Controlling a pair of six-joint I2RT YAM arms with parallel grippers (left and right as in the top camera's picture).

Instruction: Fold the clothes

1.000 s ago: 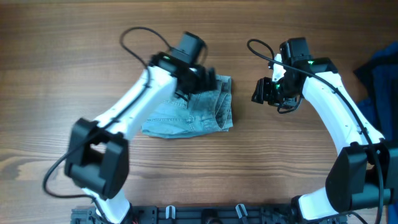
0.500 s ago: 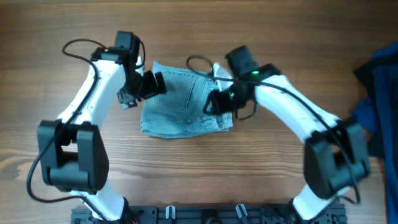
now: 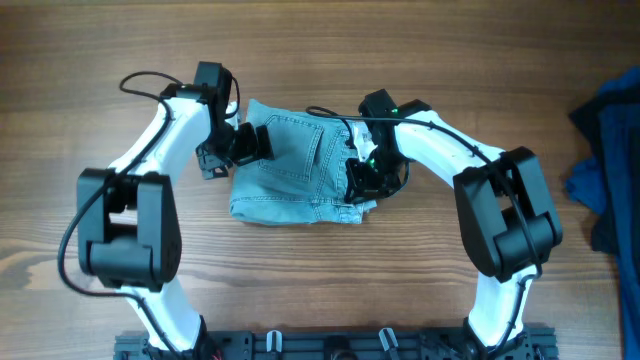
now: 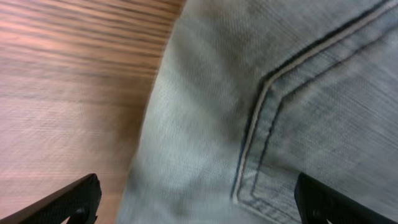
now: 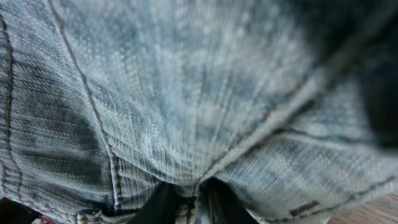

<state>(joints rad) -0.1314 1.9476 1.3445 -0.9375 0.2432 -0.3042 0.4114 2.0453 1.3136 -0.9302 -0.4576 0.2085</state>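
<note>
**Shorts folded small, a gripper at each end**

Shorts [image 3: 300, 170] lie as a compact folded block about mid-bench [image 3: 320, 290], a little nearer the far edge than the near one. My left gripper [image 3: 248, 146] sits at their left end. Its fingers [image 4: 68, 202] are spread wide and hold nothing, with the denim's edge and bare table below them. My right gripper [image 3: 362, 180] is at the right end. Its camera is smothered in denim, so I cannot tell whether it pinches a fold or merely presses on it.

The fold coming undone worries me most. If the right gripper has only the top layer, any lift would, I judge, peel the block open. If the left gripper closes here, it may catch a single edge layer and drag the whole stack toward the left edge. The dark blue pile [image 3: 605, 120] at the right edge is well apart, and only a wide swing would snag it.
</note>
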